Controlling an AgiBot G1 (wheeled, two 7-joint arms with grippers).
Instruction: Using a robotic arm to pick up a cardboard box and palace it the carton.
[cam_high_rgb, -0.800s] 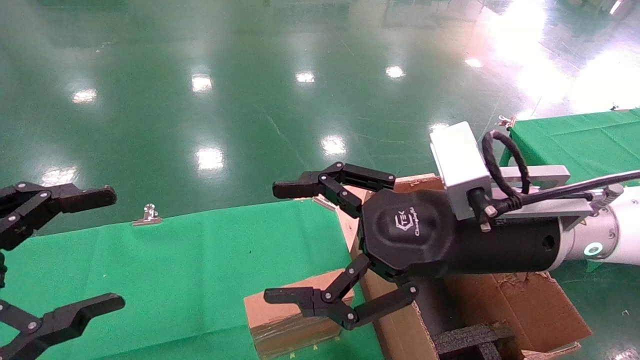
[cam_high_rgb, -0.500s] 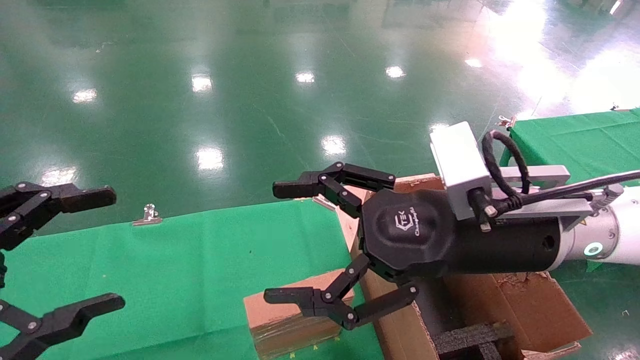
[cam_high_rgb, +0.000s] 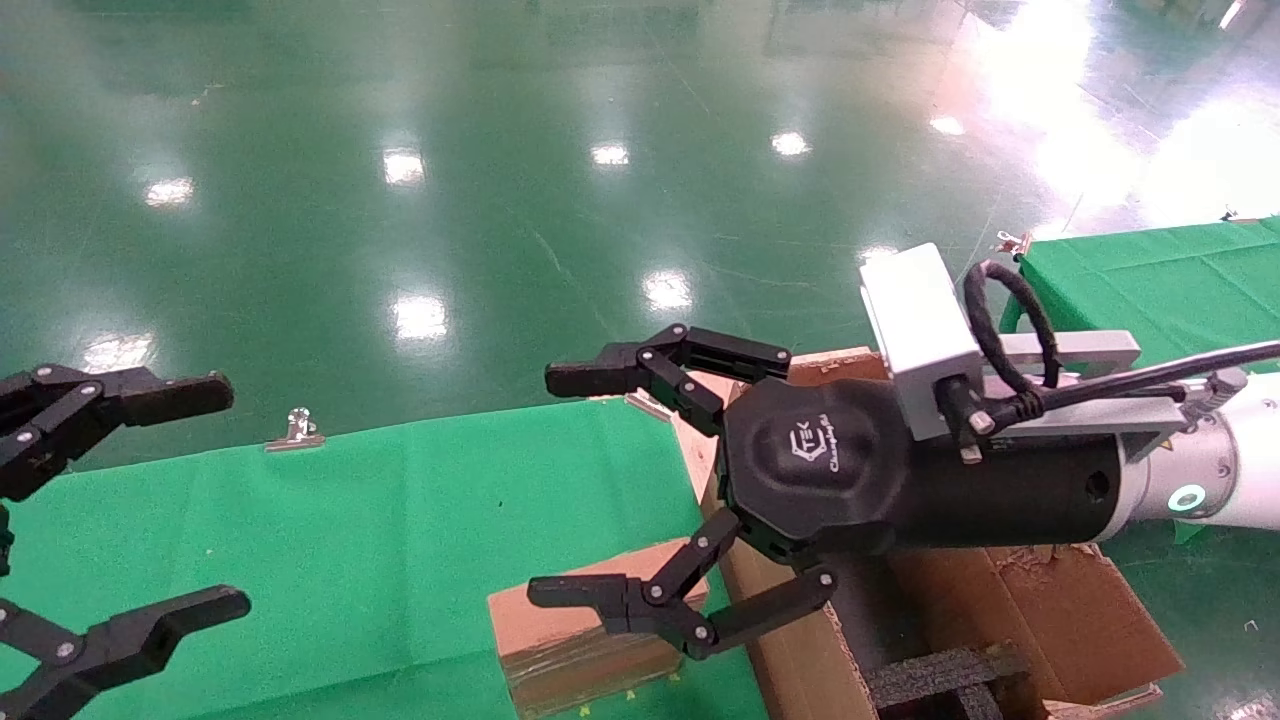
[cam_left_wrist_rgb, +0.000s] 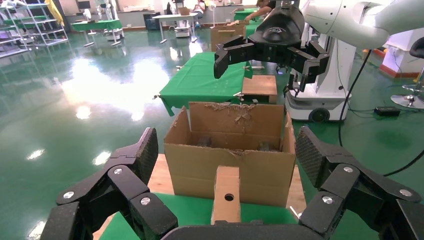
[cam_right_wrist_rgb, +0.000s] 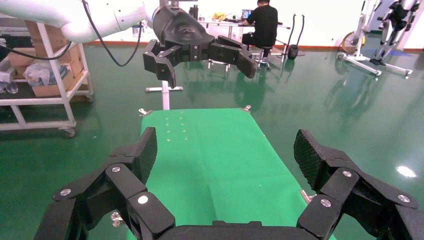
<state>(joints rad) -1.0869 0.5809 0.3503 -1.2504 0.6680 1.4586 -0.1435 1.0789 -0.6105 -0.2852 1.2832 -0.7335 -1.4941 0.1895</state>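
Right gripper (cam_high_rgb: 565, 490): fingers spread wide, holding nothing, poised above the cardboard box (cam_high_rgb: 585, 640). The box lies on the green cloth (cam_high_rgb: 350, 540), just beside the carton (cam_high_rgb: 1050, 610). Left gripper (cam_high_rgb: 215, 495): likewise spread, empty, at the cloth's left.

The floor (cam_high_rgb: 480, 230) is showing a glossy green finish, mirroring the lamps. A matt green cloth (cam_high_rgb: 400, 540) is covering the counter, held by a shiny metal clip (cam_high_rgb: 295, 430). The cardboard box (cam_high_rgb: 575, 640) is looking like matt brown paperboard with glossy clear tape along its side; the carton (cam_high_rgb: 1060, 620) is showing rough, torn corrugated edges and black foam inserts (cam_high_rgb: 940, 680). The right tool (cam_high_rgb: 600, 490) is wearing matt black plastic, its pads (cam_right_wrist_rgb: 312, 157) finely textured
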